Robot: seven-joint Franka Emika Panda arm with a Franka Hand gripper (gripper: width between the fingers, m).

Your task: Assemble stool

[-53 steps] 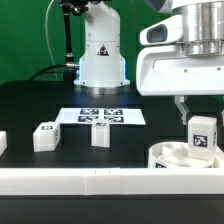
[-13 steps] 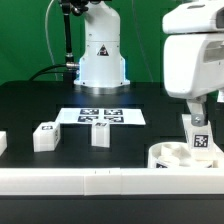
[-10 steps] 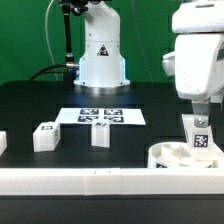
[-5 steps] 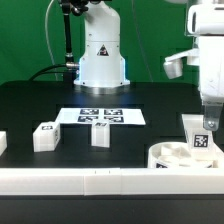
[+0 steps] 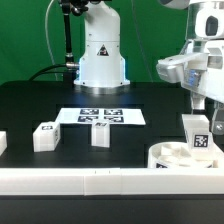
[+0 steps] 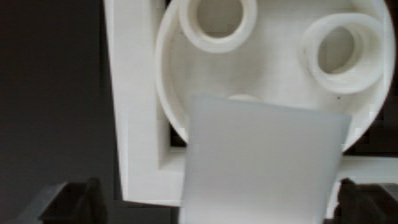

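From the exterior view, the round seat point(image 5: 168, 157) lay on the black table point(image 5: 40, 100) at the view's right, just behind the long white rail point(image 5: 90, 180). One leg point(image 5: 200, 138) stood upright in it, tag facing the camera. The claw point(image 5: 205, 117) hung at the top of that leg, with a dark finger point(image 5: 214, 121) showing beside it. Whether it was pinching the leg could not be told from here. Two loose legs point(image 5: 45, 135) point(image 5: 100, 133) sat well apart from the seat, in front of the marker board point(image 5: 100, 116), and a third point(image 5: 2, 142) was cut off at the view's left edge.

In the wrist view, the upright leg point(image 6: 258, 160) filled the middle, looking down its length to the seat point(image 6: 267, 62) and two open sockets. The rail point(image 6: 139, 100) ran alongside. The claw point(image 6: 222, 205) straddled the leg with its jaws wide open. One fingertip point(image 6: 71, 200) seemed to show a gap and the other was blurred, so there was no firm grip yet.

The parts looked like hard, light plastic, stiff and rather smooth. The leg would probably be best held on two flat opposite faces near its top, squarely, so that it could not twist or slip. The seat seemed light enough to slide if pushed sideways.
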